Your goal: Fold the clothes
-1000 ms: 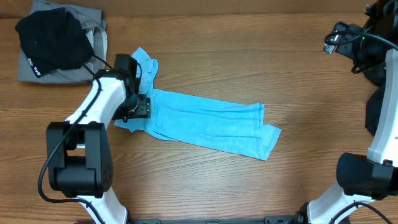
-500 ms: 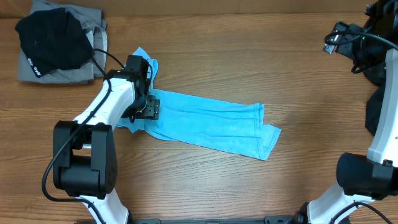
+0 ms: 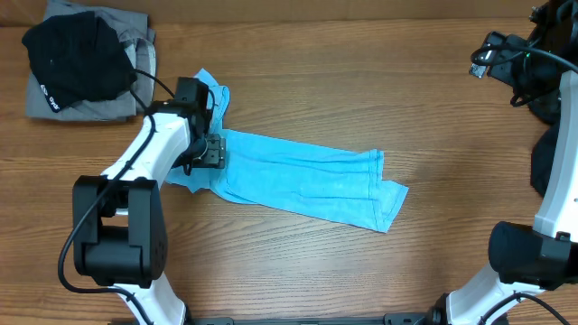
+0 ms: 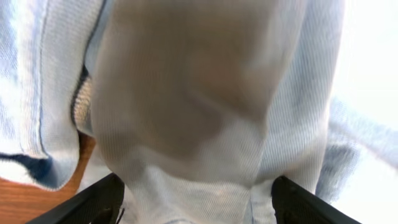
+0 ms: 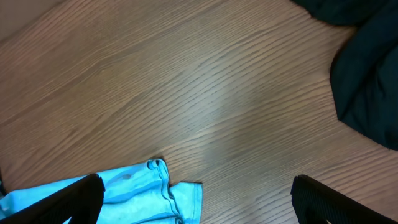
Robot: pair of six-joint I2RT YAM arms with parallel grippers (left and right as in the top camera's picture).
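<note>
Sitting wide-jawed over one end of the T-shirt (image 3: 307,179), left gripper (image 3: 209,152) has its length running toward the distant, wider spread right gripper (image 5: 196,179)

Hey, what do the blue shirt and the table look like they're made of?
Blue shirt: soft knit, likely cotton jersey, matte; fine ribbing and limp folds show up close.
Table: wood or wood-look laminate, smooth; streaked grain, faint sheen.

Black two-finger left end effector (image 3: 210,152) points down from its bent white arm, jaws wide; right end effector (image 5: 198,190) hangs raised, jaws wide apart.
</note>
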